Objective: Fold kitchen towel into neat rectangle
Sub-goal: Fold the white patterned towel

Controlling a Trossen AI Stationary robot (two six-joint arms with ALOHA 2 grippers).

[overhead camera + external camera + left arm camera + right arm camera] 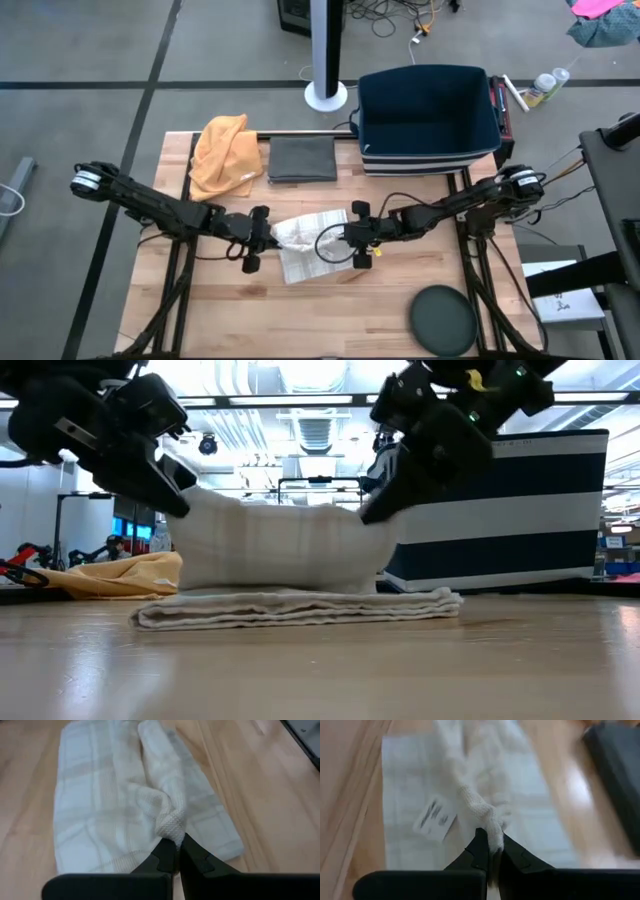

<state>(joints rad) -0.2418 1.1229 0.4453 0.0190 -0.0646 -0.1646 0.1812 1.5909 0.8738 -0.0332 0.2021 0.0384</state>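
Note:
A white checked kitchen towel (310, 244) lies at the middle of the wooden table, its lower part flat on the top (300, 608) and its upper part (280, 545) raised between the two grippers. My left gripper (268, 236) is shut on the towel's left raised end. My right gripper (350, 236) is shut on its right raised end. A white label (436, 819) shows on the flat part in the right wrist view. My left gripper pinches a bunched corner of the towel (171, 831) between its two fingers, coming from the table's left and slanting down. The corner is lifted; the cloth below it runs down to the flat part on the table. My right gripper pinches a bunched corner of the towel (494, 832) between its two fingers, coming from the table's right and slanting down. The corner is lifted, and the cloth between the two grippers sags a little in the low view.
An orange cloth (225, 152) and a folded grey cloth (302, 158) lie at the table's far edge. A navy striped bin (428, 118) stands at the far right. A dark round lid (444, 318) lies at the near right.

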